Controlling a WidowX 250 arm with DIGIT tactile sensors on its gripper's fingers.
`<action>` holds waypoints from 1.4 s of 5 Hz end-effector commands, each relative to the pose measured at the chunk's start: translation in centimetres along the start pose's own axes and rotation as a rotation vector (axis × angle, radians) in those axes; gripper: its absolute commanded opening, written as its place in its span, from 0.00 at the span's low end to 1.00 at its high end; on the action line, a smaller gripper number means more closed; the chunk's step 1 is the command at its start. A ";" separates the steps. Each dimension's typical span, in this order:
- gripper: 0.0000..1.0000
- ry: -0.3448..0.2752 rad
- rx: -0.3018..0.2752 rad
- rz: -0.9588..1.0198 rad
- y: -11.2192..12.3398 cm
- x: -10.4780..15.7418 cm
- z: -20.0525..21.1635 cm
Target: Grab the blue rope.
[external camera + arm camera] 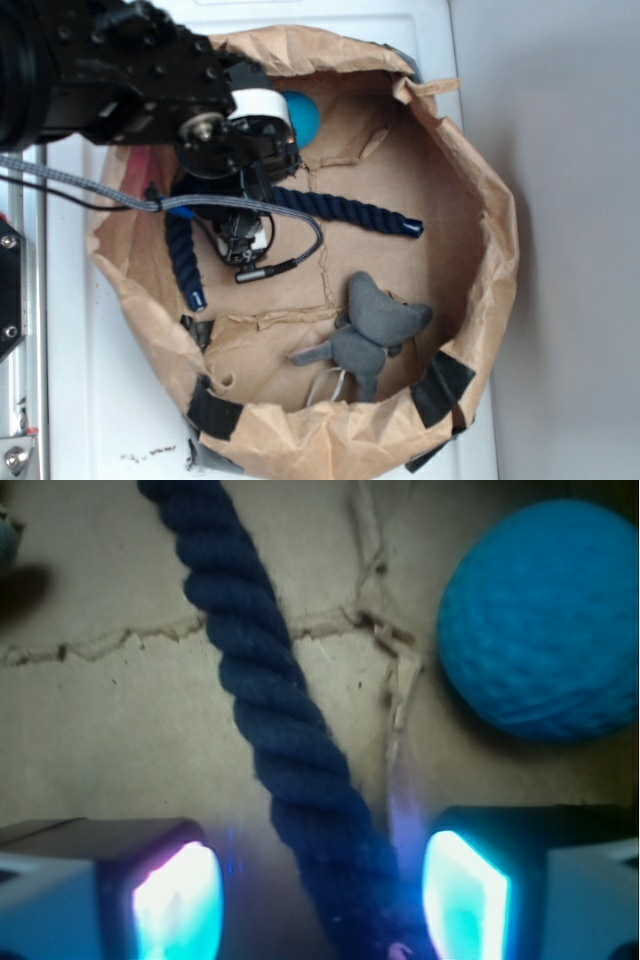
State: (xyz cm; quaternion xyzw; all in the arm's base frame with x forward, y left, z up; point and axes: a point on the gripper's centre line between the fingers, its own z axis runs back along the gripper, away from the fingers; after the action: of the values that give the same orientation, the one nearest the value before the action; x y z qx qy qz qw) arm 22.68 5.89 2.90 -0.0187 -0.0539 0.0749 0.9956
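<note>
Exterior view: brown paper basket [480, 200] on a white surface. Blue rope [345, 210] lies on the basket floor, bent in a V. One leg runs right from under the arm to a shiny blue cap well right of basket centre. The other leg drops toward the basket's left wall and ends in a cap [195, 297]. Robot arm [130, 80] comes in from top left, over the rope's bend. Gripper [240, 232] points down onto the rope at the bend; can't tell finger state from here. Teal ball [303, 117] sits next to the rope bend, upper side, partly behind the arm. Grey plush toy [372, 330] lies at the basket's lower side, well apart from the rope. Grey braided cable [80, 180] crosses over the rope bend.

Wrist view: rope [270, 700] runs diagonally top left to bottom centre, passing between the two fingers [175, 900]. Fingers spread apart, gaps on both sides, not clamped. Ball [545, 620] right of the rope, apart from it.
</note>
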 end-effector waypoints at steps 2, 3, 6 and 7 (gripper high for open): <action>0.00 -0.073 -0.031 -0.006 1.3 -0.2 1.4; 0.00 -0.053 -0.053 -0.004 1.0 -0.1 2.6; 0.00 0.034 -0.172 0.067 0.4 2.2 12.2; 0.00 0.021 -0.156 0.054 0.0 2.4 11.7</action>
State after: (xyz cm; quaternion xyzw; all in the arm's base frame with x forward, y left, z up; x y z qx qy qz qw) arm 23.62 5.70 13.99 -0.1034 -0.0312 0.0940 0.9897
